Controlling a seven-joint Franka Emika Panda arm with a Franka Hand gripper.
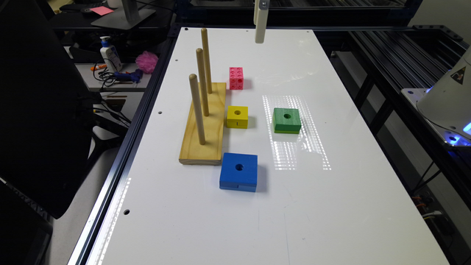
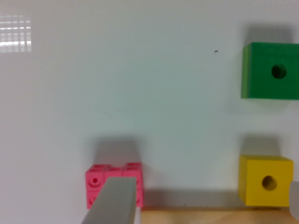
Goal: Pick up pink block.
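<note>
Pink block sits on the counter beside the peg board, below the raised tool. 1 finger overlaps it; tool is open, nothing held.

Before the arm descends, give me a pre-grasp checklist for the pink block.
1. Pink block free on the table, nothing on top: ok.
2. End effector open: ok; one finger overlaps the block in the wrist view.
3. End effector centred over block: not ok.
4. Yellow block apart from pink block: ok.
5. Wooden peg base close beside block, finger clearance: cannot tell.
</note>
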